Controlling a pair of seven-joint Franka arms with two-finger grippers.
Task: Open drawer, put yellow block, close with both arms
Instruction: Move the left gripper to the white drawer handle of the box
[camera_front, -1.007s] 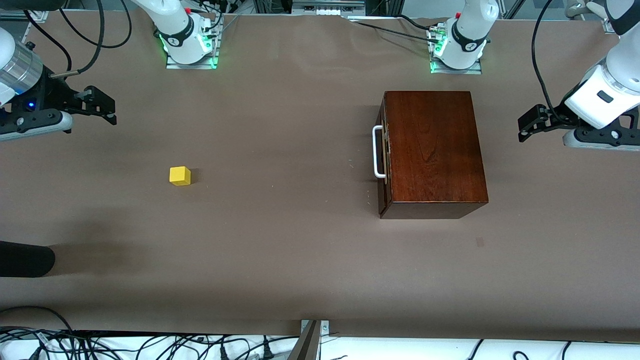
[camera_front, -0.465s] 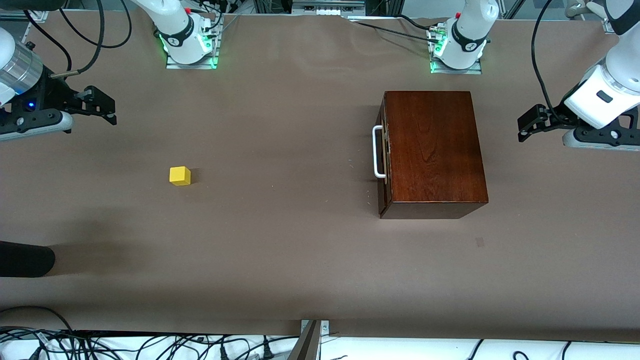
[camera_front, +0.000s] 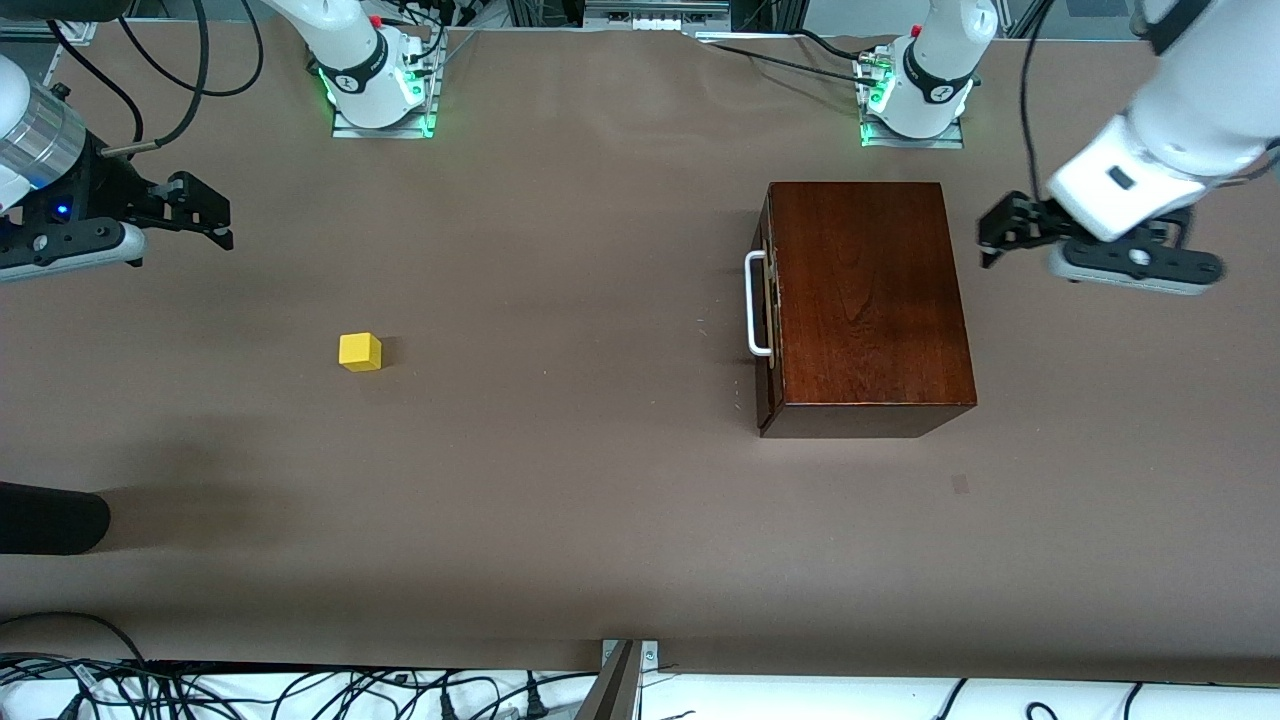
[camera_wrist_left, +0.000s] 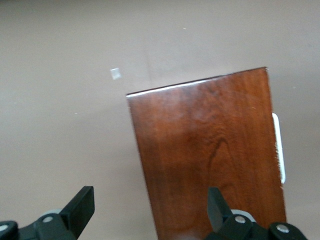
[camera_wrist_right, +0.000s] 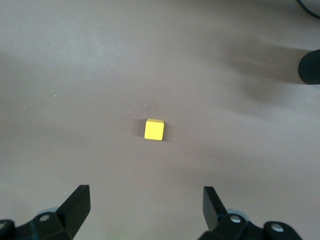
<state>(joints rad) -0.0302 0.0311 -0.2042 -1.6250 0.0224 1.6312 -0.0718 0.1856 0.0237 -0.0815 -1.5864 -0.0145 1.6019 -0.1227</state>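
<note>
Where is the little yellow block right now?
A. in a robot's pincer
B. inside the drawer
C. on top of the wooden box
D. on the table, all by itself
D: the yellow block sits alone on the bare table, apart from the wooden box.

Left gripper (camera_wrist_left: 147, 212) jaws wide apart over wooden box (camera_wrist_left: 210, 160); white handle (camera_wrist_left: 279, 147) at box edge.

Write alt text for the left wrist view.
A dark wooden box with its drawer shut fills the view below the left gripper, whose open fingers straddle the box's edge from above. The white handle shows on one side, on a brown table.
</note>
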